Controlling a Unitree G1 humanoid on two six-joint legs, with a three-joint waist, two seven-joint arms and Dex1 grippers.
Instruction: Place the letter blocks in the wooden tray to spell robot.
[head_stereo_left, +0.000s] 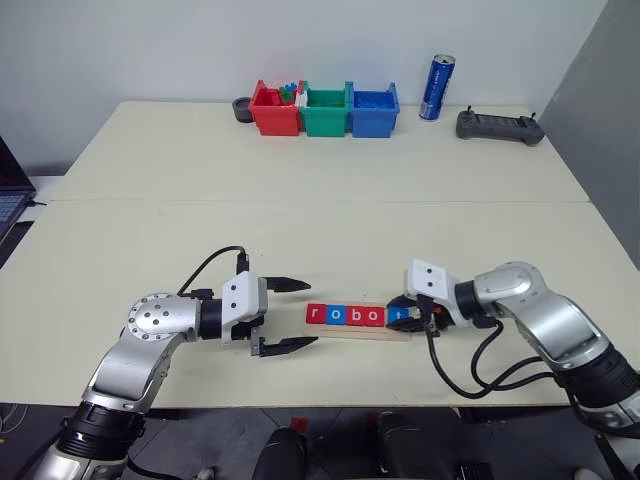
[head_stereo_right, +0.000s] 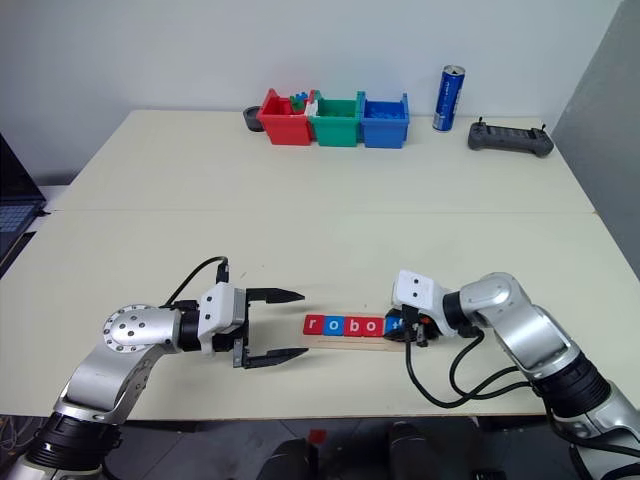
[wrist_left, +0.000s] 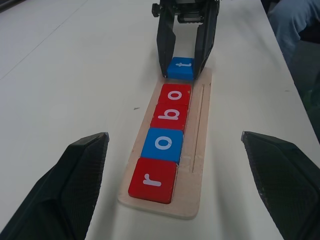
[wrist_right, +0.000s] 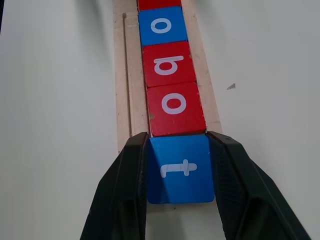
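The wooden tray (wrist_left: 202, 125) lies near the table's front edge, between my two grippers. In it sit a red r block (wrist_left: 153, 180), a blue o block (wrist_left: 162, 144), a red b block (wrist_left: 170, 116) and a red o block (wrist_left: 175, 95), edge to edge. The blue t block (wrist_right: 181, 169) is at the tray's right end, touching the red o, and my right gripper (wrist_right: 180, 175) is shut on its two sides. My left gripper (head_stereo_left: 290, 314) hangs open just left of the tray, holding nothing.
Red (head_stereo_left: 272, 110), green (head_stereo_left: 326, 111) and blue (head_stereo_left: 373, 110) bins stand in a row at the table's far edge, with a blue can (head_stereo_left: 436, 88) and a black controller (head_stereo_left: 499, 127) to their right. A small dark cup (head_stereo_left: 241, 109) sits left of the bins.
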